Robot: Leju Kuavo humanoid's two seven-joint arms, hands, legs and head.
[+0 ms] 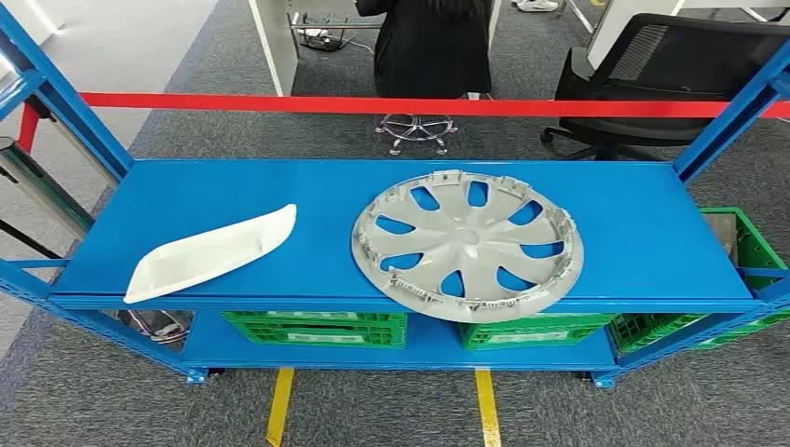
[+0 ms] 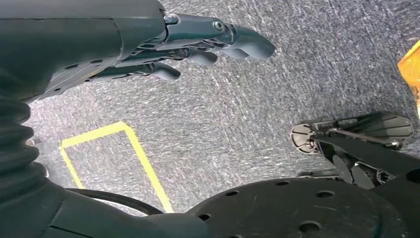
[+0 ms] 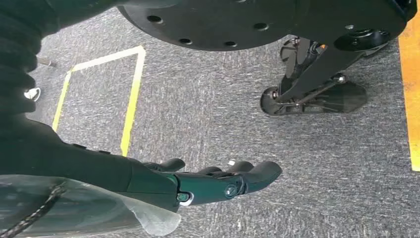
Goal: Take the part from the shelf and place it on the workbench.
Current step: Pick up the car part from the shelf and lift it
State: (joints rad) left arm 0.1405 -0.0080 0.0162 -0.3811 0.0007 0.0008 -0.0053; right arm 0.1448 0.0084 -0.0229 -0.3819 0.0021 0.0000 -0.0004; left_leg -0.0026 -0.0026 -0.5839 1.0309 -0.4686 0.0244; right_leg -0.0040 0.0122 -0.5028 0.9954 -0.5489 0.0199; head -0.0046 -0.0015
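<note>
In the head view a round grey wheel cover (image 1: pixel 468 243) lies flat on the top board of the blue shelf (image 1: pixel 326 191), right of the middle, its rim reaching the front edge. A long white curved part (image 1: pixel 211 254) lies at the front left of the same board. My left hand (image 2: pixel 198 44) hangs beside my body over grey carpet, fingers stretched out and holding nothing. My right hand (image 3: pixel 218 181) hangs the same way over the carpet, fingers extended and empty.
Green crates (image 1: pixel 314 328) stand on the lower shelf board and another green crate (image 1: pixel 750 244) at the right end. A red tape (image 1: pixel 391 105) runs behind the shelf, with a person in black (image 1: pixel 430 47) and a black office chair (image 1: pixel 671 74) beyond. Yellow floor lines (image 1: pixel 279 405) run below the shelf.
</note>
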